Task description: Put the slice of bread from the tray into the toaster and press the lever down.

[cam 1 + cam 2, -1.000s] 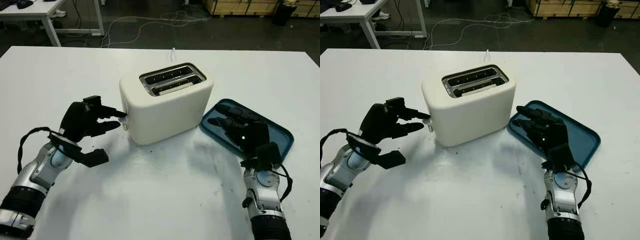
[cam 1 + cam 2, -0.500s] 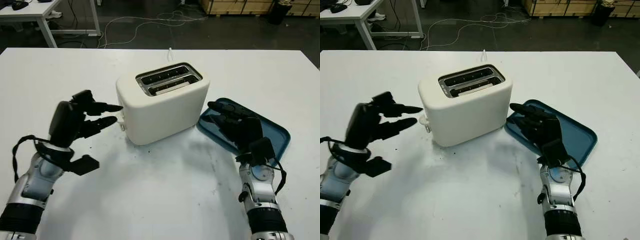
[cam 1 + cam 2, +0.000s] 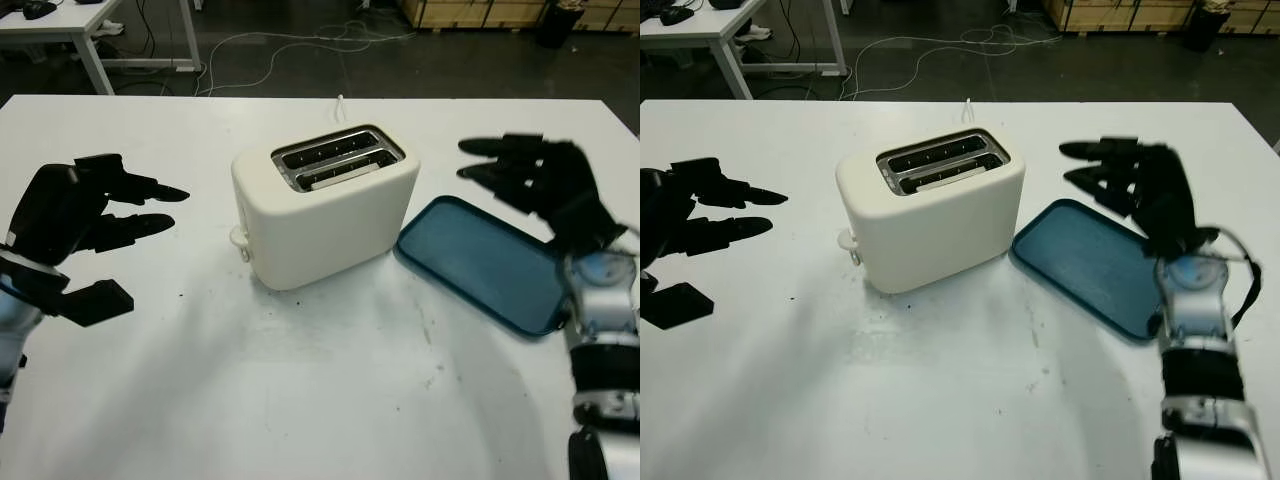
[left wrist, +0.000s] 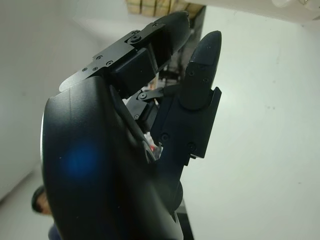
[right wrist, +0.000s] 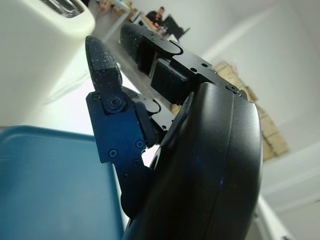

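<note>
While both my hands hang released, left hand (image 3: 70, 225), right hand (image 3: 535, 180), blue tray (image 3: 480, 262) lies bare, toaster (image 3: 325, 205) slots dark, white table (image 3: 300, 390).

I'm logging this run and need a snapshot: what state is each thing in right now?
Toaster: upright on the table, bread visible in its slots.
Lever: low on the toaster's end, untouched.
Tray: flat on the table, holding nothing, right of the toaster.
Left hand: open, raised off the table, apart from the toaster.
Right hand: open, raised above the tray's far side.
</note>
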### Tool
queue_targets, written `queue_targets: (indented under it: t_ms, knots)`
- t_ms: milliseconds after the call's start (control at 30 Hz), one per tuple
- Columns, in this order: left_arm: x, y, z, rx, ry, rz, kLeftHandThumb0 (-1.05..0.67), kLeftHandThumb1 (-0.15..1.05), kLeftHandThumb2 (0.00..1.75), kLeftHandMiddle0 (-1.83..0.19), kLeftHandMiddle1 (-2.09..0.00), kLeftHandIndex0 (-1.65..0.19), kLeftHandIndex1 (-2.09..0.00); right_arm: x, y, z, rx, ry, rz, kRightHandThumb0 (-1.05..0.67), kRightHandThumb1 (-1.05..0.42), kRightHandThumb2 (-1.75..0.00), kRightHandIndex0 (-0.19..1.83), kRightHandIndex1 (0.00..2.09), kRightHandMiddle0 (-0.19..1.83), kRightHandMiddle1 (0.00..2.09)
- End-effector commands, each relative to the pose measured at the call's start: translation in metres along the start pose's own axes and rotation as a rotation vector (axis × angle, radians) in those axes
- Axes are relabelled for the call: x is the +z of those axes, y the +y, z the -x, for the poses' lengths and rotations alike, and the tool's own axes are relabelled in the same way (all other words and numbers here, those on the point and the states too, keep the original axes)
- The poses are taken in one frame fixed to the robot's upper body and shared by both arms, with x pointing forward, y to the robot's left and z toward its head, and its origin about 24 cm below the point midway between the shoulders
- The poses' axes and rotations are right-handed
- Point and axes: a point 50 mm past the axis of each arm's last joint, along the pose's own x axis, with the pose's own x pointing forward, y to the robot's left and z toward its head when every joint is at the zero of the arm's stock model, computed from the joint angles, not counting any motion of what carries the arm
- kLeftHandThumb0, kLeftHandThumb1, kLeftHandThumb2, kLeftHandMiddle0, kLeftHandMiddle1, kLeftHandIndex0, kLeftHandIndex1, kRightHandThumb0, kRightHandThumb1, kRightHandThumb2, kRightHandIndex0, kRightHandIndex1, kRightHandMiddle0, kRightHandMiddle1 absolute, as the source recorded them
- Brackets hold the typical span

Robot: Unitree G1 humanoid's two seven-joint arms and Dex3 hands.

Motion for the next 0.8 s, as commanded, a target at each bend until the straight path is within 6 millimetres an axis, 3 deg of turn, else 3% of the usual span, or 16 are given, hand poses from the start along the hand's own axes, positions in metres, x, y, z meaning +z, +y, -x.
queue_targets:
  t_ms: [0,167,300,400,767]
  knots:
    - [0.0,0.01,-0.006,-0.021,-0.006,-0.01,-0.46,0.82,0.0,-0.75,-0.8,-1.0,0.0,0.007,-0.006,-0.009,0.029,-0.001,0.052,-0.43,-0.79,0.0,0.99,0.35,1.03,0.0]
    - [-0.001,0.021,-0.021,-0.058,-0.006,-0.035,-0.51,0.85,0.0,-0.77,-0.58,-0.91,0.0,0.023,-0.01,-0.027,0.072,-0.022,0.214,-0.5,-0.77,0.0,1.01,0.34,1.02,0.0]
    - [0.001,0.029,-0.033,-0.058,-0.02,-0.042,-0.49,0.85,0.0,-0.67,-0.87,-0.95,-0.01,0.034,-0.01,-0.038,0.097,-0.047,0.29,-0.52,-0.74,0.0,0.99,0.31,1.01,0.0]
    - [0.004,0.035,-0.04,-0.048,-0.031,-0.061,-0.49,0.85,0.0,-0.64,-0.96,-0.99,-0.03,0.039,-0.009,-0.046,0.113,-0.062,0.336,-0.59,-0.75,-0.01,0.99,0.32,1.02,0.01]
    - [0.005,0.05,-0.054,-0.061,-0.037,-0.126,-0.54,0.87,0.0,-0.78,-0.84,-1.06,-0.04,0.053,-0.01,-0.06,0.128,-0.091,0.488,-0.47,-0.71,0.0,0.98,0.34,1.02,0.0]
